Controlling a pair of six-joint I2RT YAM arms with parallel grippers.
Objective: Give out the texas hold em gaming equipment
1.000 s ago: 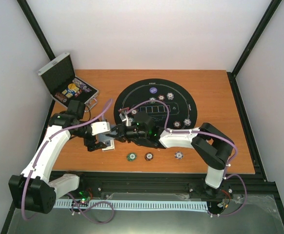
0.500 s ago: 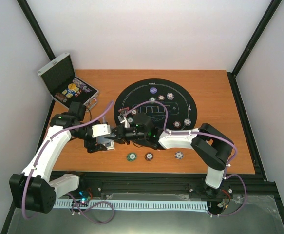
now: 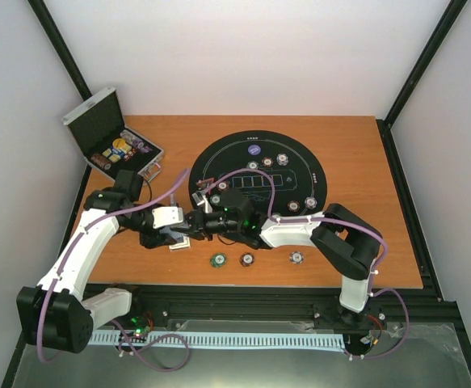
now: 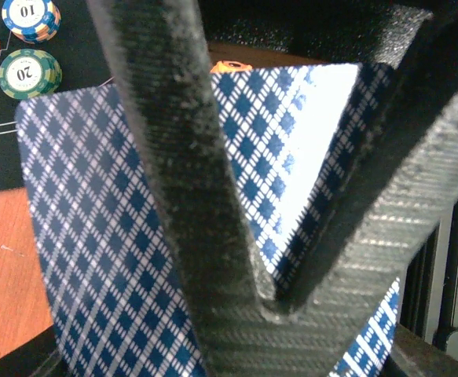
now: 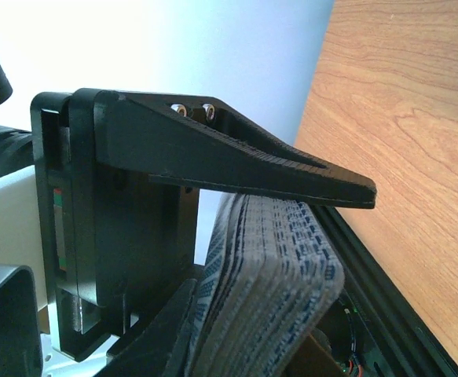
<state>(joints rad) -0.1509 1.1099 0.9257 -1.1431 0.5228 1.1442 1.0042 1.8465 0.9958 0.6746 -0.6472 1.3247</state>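
Overhead view of a wooden table [image 3: 356,242]. At its 10 o'clock corner sits a silver case [image 3: 98,121], lid raised, with small coloured pieces inside.

The left arm reaches in from 7 o'clock. Its left gripper [image 3: 170,234] meets the right gripper [image 3: 196,226] just left of the table's centre. In the left wrist view, the right fingers [image 4: 174,157] are drawn together into a narrow V. They pinch a card [image 4: 299,157] with a blue diamond-patterned back, and the same pattern spreads out to either side. In the right wrist view, the right gripper's jaws are clamped on a deck of playing cards [image 5: 276,267], one finger above the stack and one below.

A round black mat [image 3: 304,178] covers the table from its centre toward 12 o'clock. A purple button disc [image 3: 254,149] lies near the mat's 12 o'clock, and small chips sit toward its 9 and 4 o'clock.

Off the mat at its 6 o'clock, near the table's front edge, three chips lie in a spaced row. They are a green chip [image 3: 217,259], a brown-red chip [image 3: 246,259] and a purple-white chip [image 3: 296,257].
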